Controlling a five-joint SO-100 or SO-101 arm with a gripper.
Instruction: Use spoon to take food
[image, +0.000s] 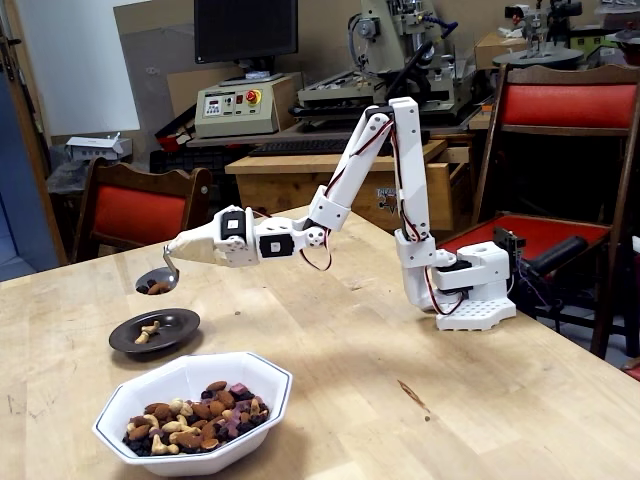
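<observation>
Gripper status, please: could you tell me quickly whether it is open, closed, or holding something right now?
Gripper: closed on the spoon, which carries some food above the table.

A pale wooden table (340, 340), its top scuffed and marked, carries a small dark saucer (154, 331) just below and slightly left of the claw (178, 254) in the fixed view, with a few nuts lying on it. A white eight-sided bowl (194, 409) stands on the table nearer the camera, below the claw and well apart from it, holding the food (196, 412), a mix of brown almonds, pale cashews and dark fruit. Far to the right of the claw in the fixed view, the arm's white base (470, 290) sits on the table near its far edge.
</observation>
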